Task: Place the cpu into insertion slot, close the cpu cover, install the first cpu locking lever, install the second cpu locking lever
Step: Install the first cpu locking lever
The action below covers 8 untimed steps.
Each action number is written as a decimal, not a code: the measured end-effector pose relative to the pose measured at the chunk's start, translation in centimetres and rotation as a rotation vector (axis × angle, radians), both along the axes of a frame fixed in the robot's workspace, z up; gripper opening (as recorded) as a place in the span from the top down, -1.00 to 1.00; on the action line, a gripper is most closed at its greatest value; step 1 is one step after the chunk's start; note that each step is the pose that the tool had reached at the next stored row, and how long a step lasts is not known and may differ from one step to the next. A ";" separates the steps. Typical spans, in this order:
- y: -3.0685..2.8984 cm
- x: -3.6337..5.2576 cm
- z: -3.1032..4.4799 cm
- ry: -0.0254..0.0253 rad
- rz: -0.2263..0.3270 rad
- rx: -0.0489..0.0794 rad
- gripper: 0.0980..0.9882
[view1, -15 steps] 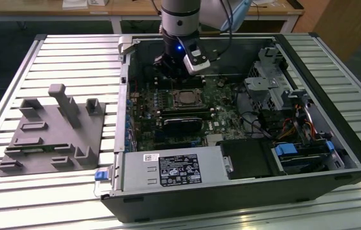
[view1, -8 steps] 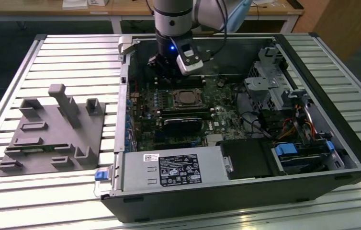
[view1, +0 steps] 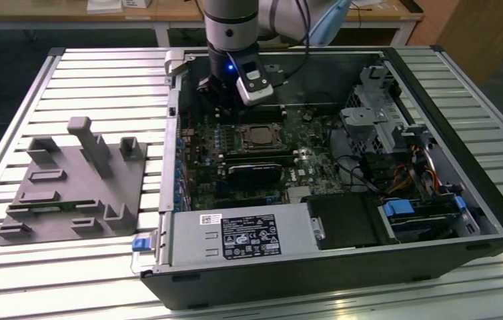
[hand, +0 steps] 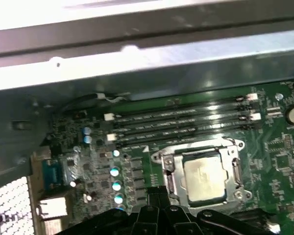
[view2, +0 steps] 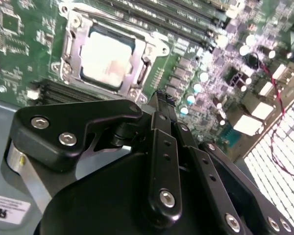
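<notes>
You see the cpu [view2: 107, 58], a pale silvery square, seated in the insertion slot [hand: 170, 182] on the green board [hand: 279, 147]. The cpu cover [view2: 68, 46], a thin metal frame, lies flat around it. The gripper [view2: 160, 98] hovers just beside the socket. Its fingers are pressed together and hold nothing.

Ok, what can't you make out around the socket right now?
- locking levers: latched or not is too fine to tell in both wrist views, too small in the exterior view.
- cpu cover: the edge nearest the gripper is hidden by it, first wrist view.
- cpu top: lost in glare, second wrist view.
</notes>
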State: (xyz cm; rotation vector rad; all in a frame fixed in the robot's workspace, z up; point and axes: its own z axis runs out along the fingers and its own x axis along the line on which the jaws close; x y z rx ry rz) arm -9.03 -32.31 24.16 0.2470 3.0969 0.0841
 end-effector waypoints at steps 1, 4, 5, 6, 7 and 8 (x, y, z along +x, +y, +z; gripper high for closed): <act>0.00 -0.13 0.00 -0.0001 0.000 0.012 0.98; -0.01 -0.43 0.00 0.0001 0.001 0.062 0.98; -0.01 -0.49 0.00 -0.0001 0.001 0.080 0.98; -0.02 -0.55 0.00 0.0000 0.002 0.098 0.98; -0.02 -0.59 -0.01 -0.0001 0.002 0.117 0.98; -0.03 -0.62 -0.01 -0.0002 0.002 0.135 0.98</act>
